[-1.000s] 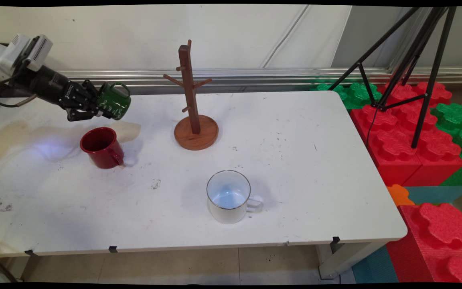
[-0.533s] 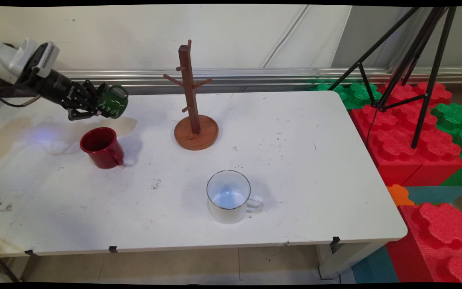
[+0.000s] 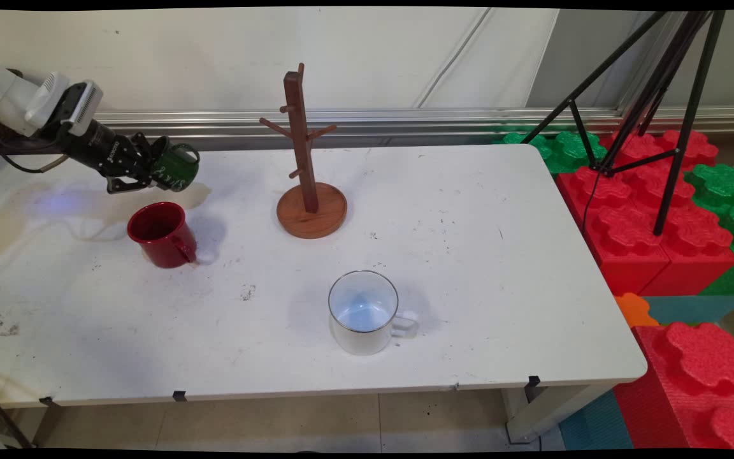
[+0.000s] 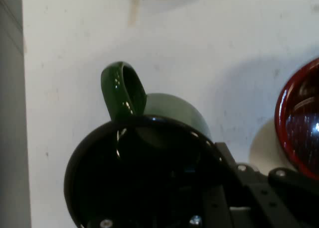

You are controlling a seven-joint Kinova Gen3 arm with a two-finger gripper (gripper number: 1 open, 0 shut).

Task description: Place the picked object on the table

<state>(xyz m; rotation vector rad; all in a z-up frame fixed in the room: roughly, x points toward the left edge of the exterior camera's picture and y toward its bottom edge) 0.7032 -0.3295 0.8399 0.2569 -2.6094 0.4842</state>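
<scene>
At the upper left of the frame the black two-finger gripper (image 3: 150,171) is clenched on a glossy green enamel mug (image 3: 176,168) tilted in the air (handle up), just above the round red mug (image 3: 162,234) standing on the white table (image 3: 469,268), left of the wooden mug tree (image 3: 306,159) and well apart from the white mug (image 3: 364,311).

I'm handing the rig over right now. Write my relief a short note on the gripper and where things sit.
Gripper: shut on the green enamel mug, held tilted above the white table's far left part.
Red enamel mug: upright on the table, just nearer the camera than the held mug.
Wooden mug tree: stands mid-table, every peg bare.
White enamel mug: upright near the front edge.
</scene>
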